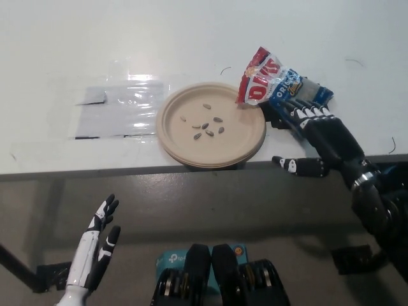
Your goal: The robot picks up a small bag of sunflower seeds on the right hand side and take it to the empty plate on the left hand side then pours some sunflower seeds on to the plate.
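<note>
Resting on my table, the seed bag overlaps the plate; right robot hand open beside it, left robot hand open, low.

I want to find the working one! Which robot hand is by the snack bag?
The black right robot hand, beside the red bag on the table; the white left robot hand hangs below, empty.

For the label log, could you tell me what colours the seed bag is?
The bag is red with white lettering at its left end and blue toward the right; head view.
</note>
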Controlling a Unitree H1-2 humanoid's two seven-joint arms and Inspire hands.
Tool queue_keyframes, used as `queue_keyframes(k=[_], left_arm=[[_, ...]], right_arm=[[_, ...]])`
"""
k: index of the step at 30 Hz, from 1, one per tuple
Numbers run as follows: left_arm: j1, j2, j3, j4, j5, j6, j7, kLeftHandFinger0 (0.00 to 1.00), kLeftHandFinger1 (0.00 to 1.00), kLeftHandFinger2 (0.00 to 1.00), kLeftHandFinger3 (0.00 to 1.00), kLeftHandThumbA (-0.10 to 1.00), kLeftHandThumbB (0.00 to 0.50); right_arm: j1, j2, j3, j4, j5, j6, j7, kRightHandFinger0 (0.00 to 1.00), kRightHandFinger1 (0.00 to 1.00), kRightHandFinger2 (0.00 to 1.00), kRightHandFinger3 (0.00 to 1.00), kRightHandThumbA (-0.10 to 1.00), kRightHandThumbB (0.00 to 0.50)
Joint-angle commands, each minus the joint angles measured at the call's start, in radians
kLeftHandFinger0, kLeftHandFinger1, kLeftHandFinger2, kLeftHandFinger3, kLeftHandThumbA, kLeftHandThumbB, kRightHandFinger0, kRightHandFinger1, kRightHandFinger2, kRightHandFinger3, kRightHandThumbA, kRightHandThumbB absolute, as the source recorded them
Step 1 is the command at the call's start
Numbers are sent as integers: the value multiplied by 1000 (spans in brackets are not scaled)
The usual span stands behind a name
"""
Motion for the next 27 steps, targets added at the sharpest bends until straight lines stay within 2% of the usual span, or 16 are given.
queue_keyframes(k=[1,4,6,8,9,12,15,16,17,19,21,24,25,26,27], left_arm=[[-9,19,12,-29,-35,-39,11,1000,1000,1000,1000,1000,313],[-9,20,10,-28,-42,-45,6,1000,1000,1000,1000,1000,323],[-8,23,6,-31,-37,-36,0,1000,1000,1000,1000,1000,354],[-10,24,4,-31,-35,-35,-2,1000,1000,1000,1000,1000,350],[-12,24,3,-32,-36,-31,-3,1000,1000,1000,1000,1000,350],[-17,24,6,-32,-41,-25,-6,1000,1000,1000,1000,1000,357],[-18,25,7,-24,-43,-32,-5,1000,1000,1000,1000,1000,351],[-18,25,7,-23,-43,-32,-4,1000,1000,1000,1000,1000,351],[-12,23,6,-21,-40,-32,-2,1000,1000,1000,1000,1000,360],[-11,23,5,-14,-42,-38,-2,1000,1000,1000,1000,1000,345],[-6,20,3,-11,-45,-45,0,1000,1000,1000,1000,1000,325],[4,15,-1,-8,-43,-53,3,1000,1000,1000,1000,1000,313],[5,14,-2,-9,-43,-54,3,1000,1000,1000,1000,1000,314],[7,12,-4,-5,-41,-62,6,1000,1000,1000,1000,1000,314],[7,12,-4,-4,-38,-64,8,1000,1000,1000,1000,1000,306]], right_arm=[[32,-116,-207,-593,257,228,223,1000,1000,1000,1000,857,500],[59,-88,-253,-654,268,227,183,1000,1000,1000,1000,897,500],[90,-62,-291,-696,293,186,131,1000,1000,1000,1000,915,500],[131,-16,-318,-726,274,96,35,1000,1000,1000,1000,932,444],[160,14,-328,-752,241,55,-18,1000,1000,1000,1000,1000,461],[239,91,-340,-801,117,-11,-123,1000,1000,1000,1000,1000,476],[348,145,-327,-765,2,-122,-223,1000,1000,1000,1000,1000,402],[358,153,-330,-756,-6,-137,-228,1000,1000,1000,1000,1000,401],[392,168,-324,-707,-4,-196,-257,1000,1000,1000,1000,1000,386],[438,202,-316,-655,50,-213,-238,1000,1000,1000,1000,1000,385],[468,223,-309,-569,73,-284,-253,1000,1000,1000,1000,1000,319],[499,255,-303,-413,69,-330,-281,1000,1000,1000,1000,1000,301],[502,259,-305,-399,63,-332,-284,1000,1000,1000,1000,1000,255],[509,262,-298,-352,96,-340,-264,1000,1000,1000,1000,1000,283],[502,268,-296,-295,101,-366,-273,1000,1000,1000,1000,1000,259]])
